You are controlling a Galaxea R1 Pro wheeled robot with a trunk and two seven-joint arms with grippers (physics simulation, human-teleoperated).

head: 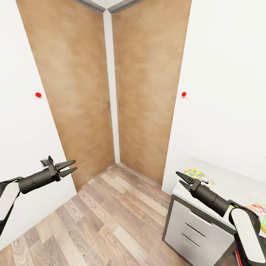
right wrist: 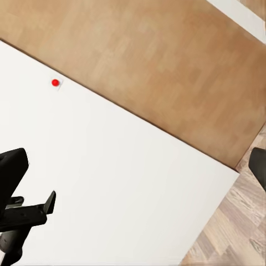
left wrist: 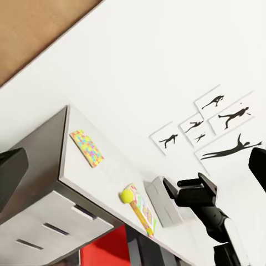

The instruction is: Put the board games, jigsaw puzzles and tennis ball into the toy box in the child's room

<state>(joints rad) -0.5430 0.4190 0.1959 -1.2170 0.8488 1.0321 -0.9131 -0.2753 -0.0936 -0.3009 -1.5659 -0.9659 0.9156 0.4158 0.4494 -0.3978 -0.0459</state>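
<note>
My left gripper (head: 69,167) hangs open and empty over the wood floor, near the left white wall. My right gripper (head: 183,180) is open and empty above the near corner of the pale table (head: 225,184). One jigsaw puzzle (head: 197,173) lies on the table just beyond the right fingertips. In the left wrist view that jigsaw puzzle (left wrist: 87,147) lies flat. Further along are the tennis ball (left wrist: 127,195), a second colourful flat slab (left wrist: 144,210) touching it, and the grey toy box (left wrist: 164,200). The bed and the board games on it are out of view.
Two wooden doors (head: 85,92) meet in the corner ahead, with a red wall button (head: 38,94) on each side wall. The table's drawer unit (head: 195,229) stands at the right. Black silhouette prints (left wrist: 221,119) hang above the table, and a red chair (left wrist: 105,249) sits under it.
</note>
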